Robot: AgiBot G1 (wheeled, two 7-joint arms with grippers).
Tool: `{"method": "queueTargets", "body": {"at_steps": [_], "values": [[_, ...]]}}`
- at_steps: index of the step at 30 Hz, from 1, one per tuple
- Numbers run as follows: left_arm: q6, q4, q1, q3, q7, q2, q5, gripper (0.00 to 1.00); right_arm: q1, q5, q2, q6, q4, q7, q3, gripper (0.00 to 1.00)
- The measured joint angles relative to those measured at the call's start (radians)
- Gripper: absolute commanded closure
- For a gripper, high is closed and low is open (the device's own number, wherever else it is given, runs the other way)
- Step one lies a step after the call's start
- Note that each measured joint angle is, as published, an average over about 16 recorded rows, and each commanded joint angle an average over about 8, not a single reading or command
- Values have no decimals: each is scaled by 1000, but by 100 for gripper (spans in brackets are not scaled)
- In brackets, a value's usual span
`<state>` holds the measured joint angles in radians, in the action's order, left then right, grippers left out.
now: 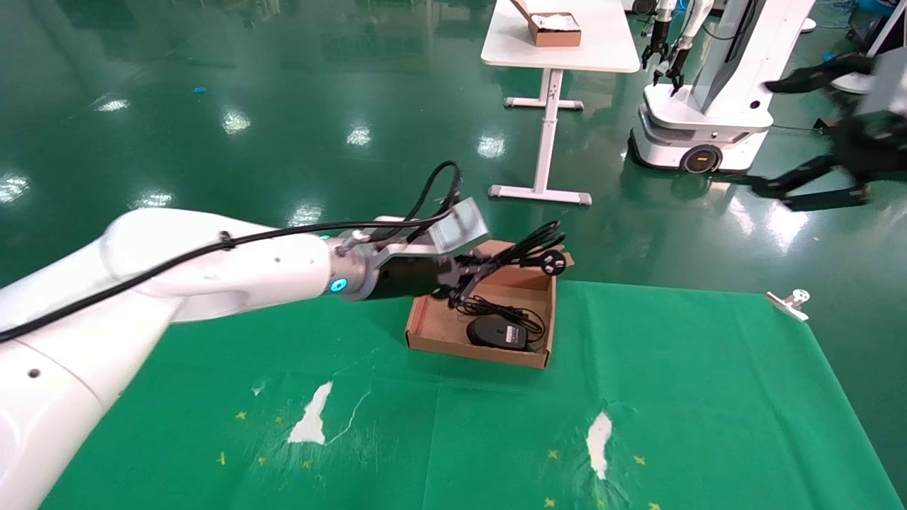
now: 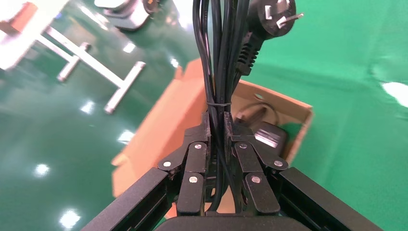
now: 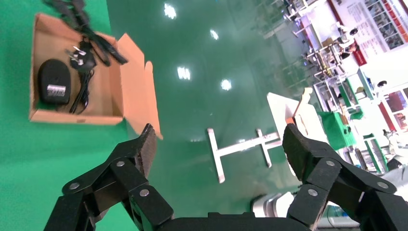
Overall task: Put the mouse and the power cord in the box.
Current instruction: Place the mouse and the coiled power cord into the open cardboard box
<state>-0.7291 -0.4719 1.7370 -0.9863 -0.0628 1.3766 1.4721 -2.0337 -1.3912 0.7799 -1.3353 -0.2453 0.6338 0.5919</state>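
Note:
My left gripper (image 1: 464,273) (image 2: 216,130) is shut on the power cord (image 1: 528,248) (image 2: 219,57), a tied black bundle held above the far part of the box (image 1: 476,351) (image 2: 159,130) (image 3: 137,89). The pronged plug hangs over the box's far right corner. Inside the brown cardboard box lies the mouse (image 1: 497,331) (image 2: 267,135) (image 3: 54,82), its thin cable bunched beside it. My right gripper (image 1: 772,138) (image 3: 219,144) hangs open and empty in the air off the table's far right, well away from the box. The right wrist view also catches the power cord (image 3: 91,36) above the box.
The table is covered in green cloth (image 1: 673,397) with white torn patches (image 1: 312,418) near the front. A metal clamp (image 1: 790,301) sits at its far right corner. Beyond are a white table (image 1: 560,49) holding a small cardboard box (image 1: 553,28), and another robot (image 1: 708,106).

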Motion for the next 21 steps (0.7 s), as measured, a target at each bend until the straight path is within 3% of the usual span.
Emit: {"method": "queueTargets", "body": {"at_steps": [1,8,9,15,21], "values": [[26,-15,2,-22,-16,0,3,96,-7,-6,-15,-13,-20,-16,4,0],[183,-91,15,-171,-111,1,25,8,-14,-29,-107,-79,-196,-149,23,0],[199,-98,18,-190,-124,1,28,0,-9,-30,-117,-85,-223,-168,25,0],[261,-129,30,-280,-190,1,29,0,36,-22,-169,-103,-367,-270,28,0],[279,-143,37,-319,-221,0,22,0,78,-6,-192,-99,-439,-321,25,0]]}}
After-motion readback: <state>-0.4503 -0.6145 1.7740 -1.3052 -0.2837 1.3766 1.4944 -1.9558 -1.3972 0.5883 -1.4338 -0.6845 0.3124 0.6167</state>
